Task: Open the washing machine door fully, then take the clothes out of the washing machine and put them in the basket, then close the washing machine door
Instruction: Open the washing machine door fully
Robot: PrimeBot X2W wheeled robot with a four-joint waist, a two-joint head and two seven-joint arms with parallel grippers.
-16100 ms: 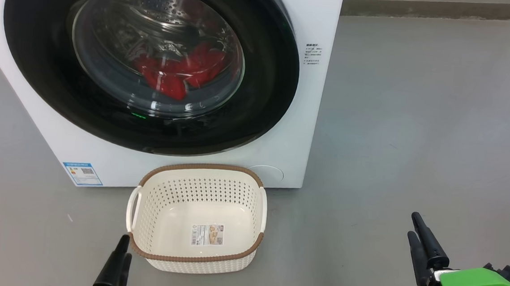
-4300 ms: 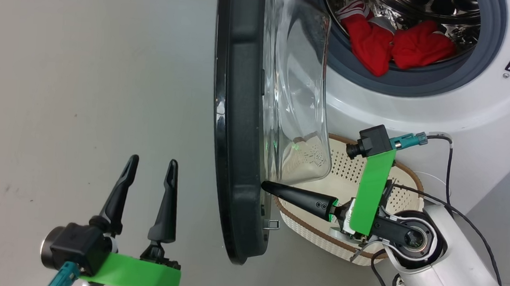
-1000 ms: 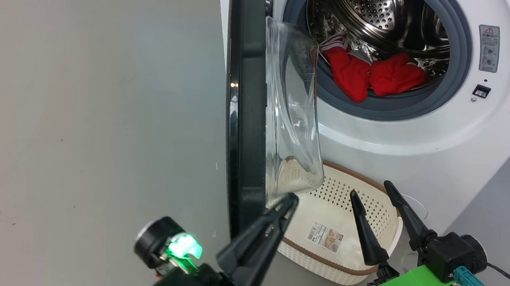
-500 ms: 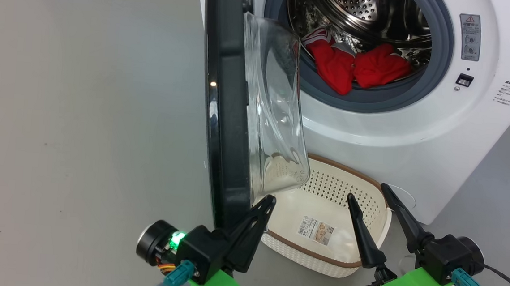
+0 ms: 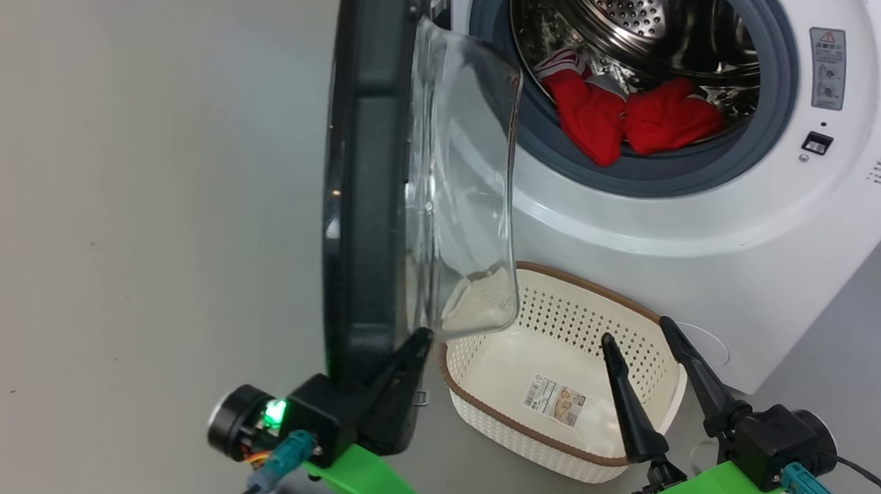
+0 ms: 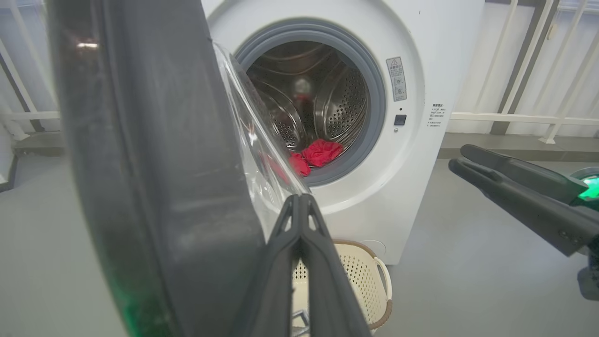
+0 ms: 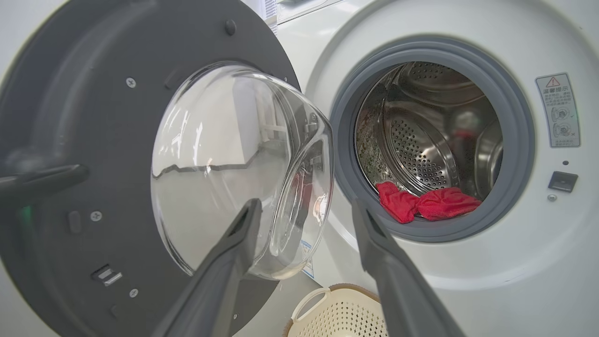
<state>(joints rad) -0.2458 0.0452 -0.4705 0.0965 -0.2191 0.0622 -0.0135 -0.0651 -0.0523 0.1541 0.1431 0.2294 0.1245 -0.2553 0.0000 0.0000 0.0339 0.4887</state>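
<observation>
Left gripper [image 5: 418,340], at 6 o'clock in the head view, is pinched shut on nothing, its tips seemingly against the inner lower edge of the door. The right gripper [image 5: 635,330], at 4 o'clock, is spread wide and empty, over the basket's near end.

The washing machine [image 5: 720,243] sits from 12 to 3 o'clock. Its door [image 5: 366,195] stands edge-on at 11 o'clock, about square to the machine's front, so the opening step looks unfinished. The basket [image 5: 520,437] sits on the floor at 5 o'clock, below the drum mouth and partly under the door's glass bowl. The clothes [image 5: 651,122] lie at 1 o'clock on the drum's lower lip.

Next, the left gripper probably must push the door round toward 9 o'clock, following its hinge arc without slipping off.
</observation>
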